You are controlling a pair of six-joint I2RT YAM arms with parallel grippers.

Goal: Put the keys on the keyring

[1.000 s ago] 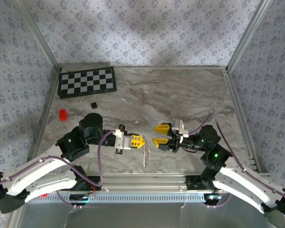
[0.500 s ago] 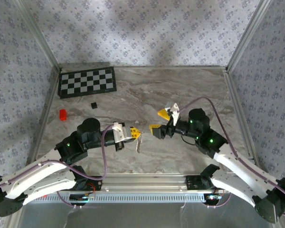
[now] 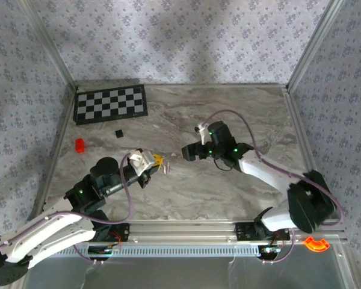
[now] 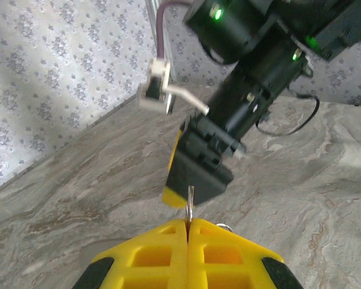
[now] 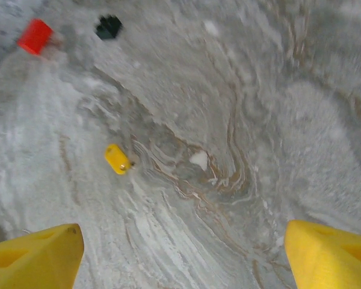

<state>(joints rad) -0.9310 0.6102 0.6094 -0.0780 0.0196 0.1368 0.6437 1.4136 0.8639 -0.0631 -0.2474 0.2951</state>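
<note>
One yellow-headed key point(image 5: 117, 159) lies ahead of the spread right hand point(image 5: 180, 236).

A small key point(image 5: 117, 159) with a yellow plastic head is being supported flat by the grey marble surface point(image 5: 228, 90), left of the middle. The thin silvery keyring point(image 4: 190, 201) is being pinched upright, edge-on, in the closed left tool point(image 4: 186, 226).

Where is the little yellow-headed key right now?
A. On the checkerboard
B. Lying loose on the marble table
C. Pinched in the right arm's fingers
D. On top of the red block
B: the yellow-headed key lies flat on the marble table, while the right gripper is spread open with nothing between its fingers.
</note>
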